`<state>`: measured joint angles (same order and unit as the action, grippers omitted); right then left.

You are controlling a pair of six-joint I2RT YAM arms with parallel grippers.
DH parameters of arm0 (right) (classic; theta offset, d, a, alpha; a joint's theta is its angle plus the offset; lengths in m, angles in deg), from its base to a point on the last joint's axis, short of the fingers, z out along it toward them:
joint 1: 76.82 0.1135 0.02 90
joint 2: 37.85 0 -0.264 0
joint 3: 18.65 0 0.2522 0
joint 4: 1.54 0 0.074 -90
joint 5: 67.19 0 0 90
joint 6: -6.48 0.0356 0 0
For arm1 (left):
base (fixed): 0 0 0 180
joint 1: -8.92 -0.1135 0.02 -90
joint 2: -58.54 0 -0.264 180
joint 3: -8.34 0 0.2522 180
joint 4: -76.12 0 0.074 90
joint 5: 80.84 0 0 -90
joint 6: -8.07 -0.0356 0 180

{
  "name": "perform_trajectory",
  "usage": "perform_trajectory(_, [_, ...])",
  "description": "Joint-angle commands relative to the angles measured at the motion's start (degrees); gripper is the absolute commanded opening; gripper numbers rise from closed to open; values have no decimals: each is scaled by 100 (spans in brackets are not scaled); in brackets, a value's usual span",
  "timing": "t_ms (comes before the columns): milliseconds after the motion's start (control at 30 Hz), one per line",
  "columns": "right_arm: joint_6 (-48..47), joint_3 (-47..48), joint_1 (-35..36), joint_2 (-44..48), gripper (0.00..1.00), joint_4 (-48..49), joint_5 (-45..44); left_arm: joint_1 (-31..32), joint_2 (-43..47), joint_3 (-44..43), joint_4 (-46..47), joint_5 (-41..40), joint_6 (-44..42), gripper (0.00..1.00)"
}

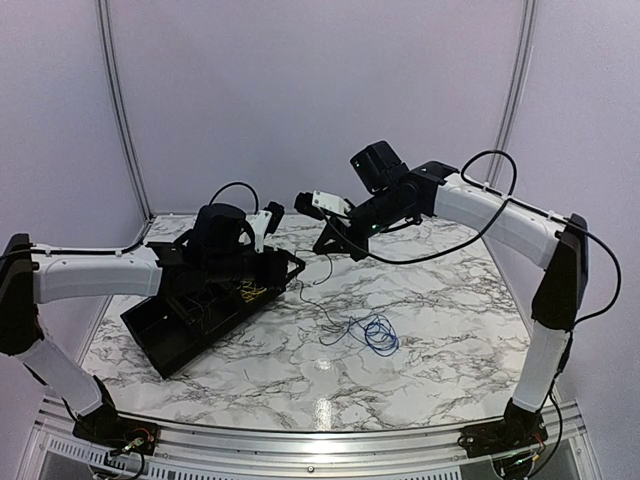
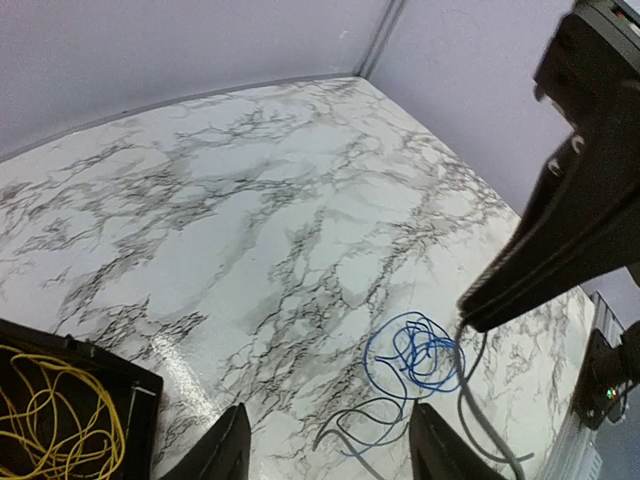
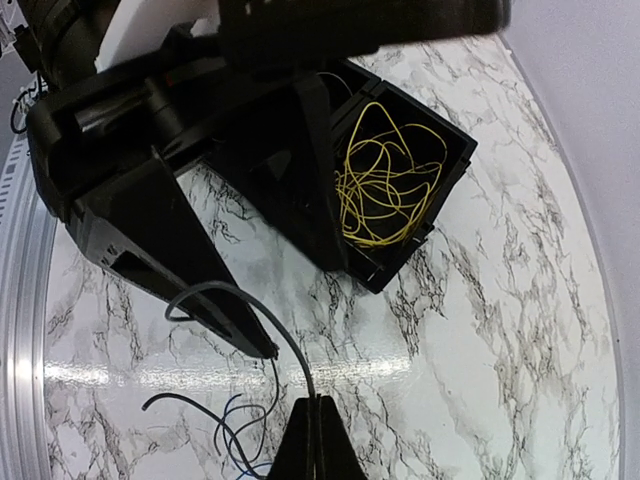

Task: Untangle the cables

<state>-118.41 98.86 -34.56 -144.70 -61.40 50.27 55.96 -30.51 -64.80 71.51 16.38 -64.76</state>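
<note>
Fingers (image 3: 303,452) of my right gripper (image 3: 316,402) pressed together, pinching the black cable (image 3: 235,285) near one end; its slack drops to the marble table (image 1: 440,325); left gripper (image 2: 330,442) partly spread, holding nothing, beside the black tray (image 1: 160,350).

Yellow cable (image 3: 385,175) heaped in a tray compartment; blue cable (image 1: 377,335) coiled on the table, black tail apparently crossing it.

Handling, my judgement: all very light, limp, springy, slippery; pinch a free end, not a loop.

Count: at least four cables; one tray.

Black compartmented tray (image 1: 150,325) on white marble table (image 1: 450,320), lilac walls (image 1: 320,100) behind
</note>
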Motion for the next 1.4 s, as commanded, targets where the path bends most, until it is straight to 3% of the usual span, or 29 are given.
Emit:
perform_trajectory(0, [80,-46,-115,101,0,12,-112,4,447,100,-178,-1152,162,60])
perform_trajectory(300, [134,-137,-116,100,0,74,-156,8,713,23,-861,-753,-535,64])
perform_trajectory(533, [172,-101,-120,104,0,106,-69,14,595,-130,-788,199,-776,64])
perform_trajectory(667, [202,-103,-115,103,0,119,-75,14,273,-308,-721,584,-752,56])
perform_trajectory(867, [160,-245,-120,175,0,141,-214,14,54,-440,-593,564,-612,51])
perform_trajectory(1033, [128,-355,-118,263,0,155,-268,13,310,-218,-641,440,-607,59])
perform_trajectory(1367, [-29,-80,-114,393,0,-29,-161,12,596,410,-283,492,-724,62])
